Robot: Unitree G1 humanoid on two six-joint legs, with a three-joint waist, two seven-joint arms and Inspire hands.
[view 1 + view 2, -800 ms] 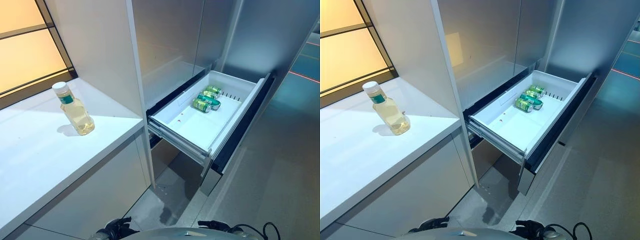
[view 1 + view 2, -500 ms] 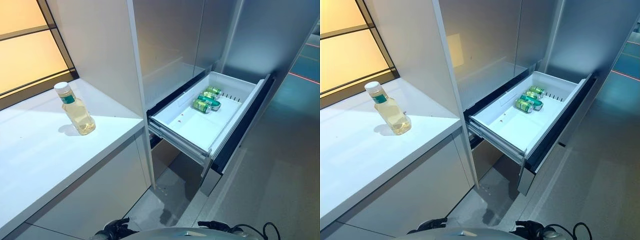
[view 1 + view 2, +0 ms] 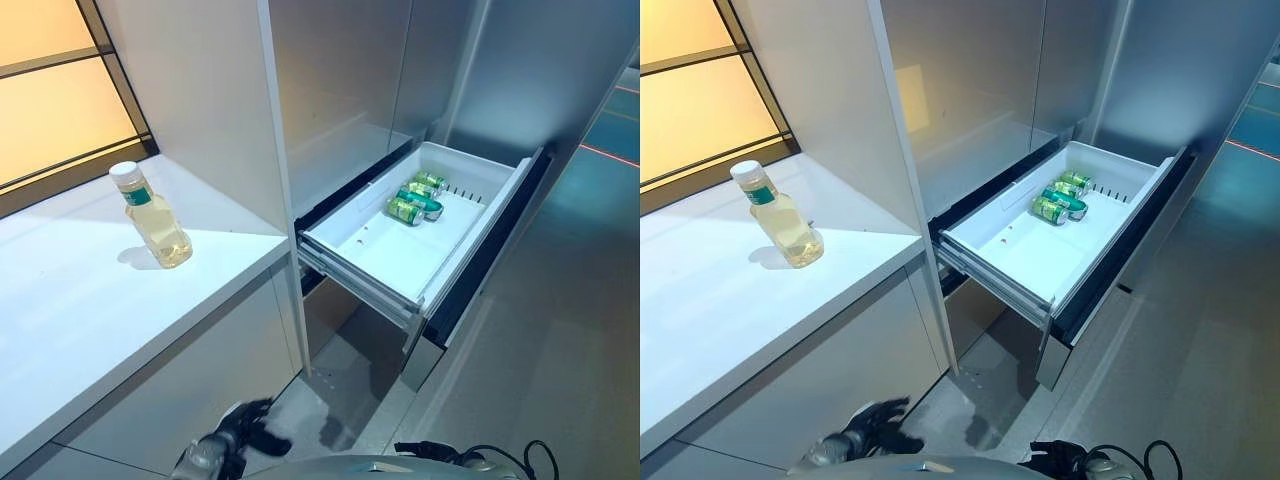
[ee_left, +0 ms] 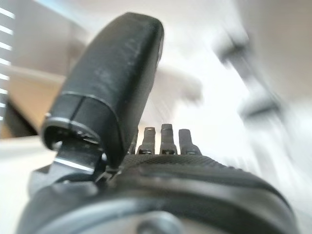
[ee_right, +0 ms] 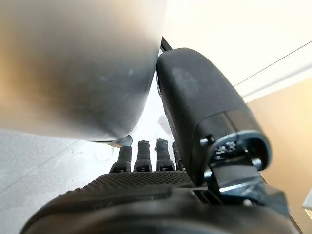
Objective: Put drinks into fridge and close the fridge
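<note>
A clear bottle (image 3: pixel 155 217) of pale yellow drink with a white cap and green label stands upright on the white counter (image 3: pixel 90 310) at the left. The white fridge drawer (image 3: pixel 362 278) is pulled out at the centre right, with green cans (image 3: pixel 412 200) lying at its far end. My left hand (image 3: pixel 245 435) is low by the counter's front, open and empty, far below the bottle; its straight fingers (image 4: pixel 165 139) show in the left wrist view. My right hand (image 5: pixel 146 187) is open and empty, with its thumb (image 5: pixel 200 102) standing out.
A tall white panel (image 3: pixel 200 110) stands between the counter and the steel fridge front (image 3: pixel 340 90). An orange-lit window (image 3: pixel 50 90) lies behind the counter. Grey floor (image 3: pixel 560 330) lies to the right of the drawer and below it.
My left hand has risen into the lower edge of the eye views. The bottle, the cans and the drawer have not moved.
</note>
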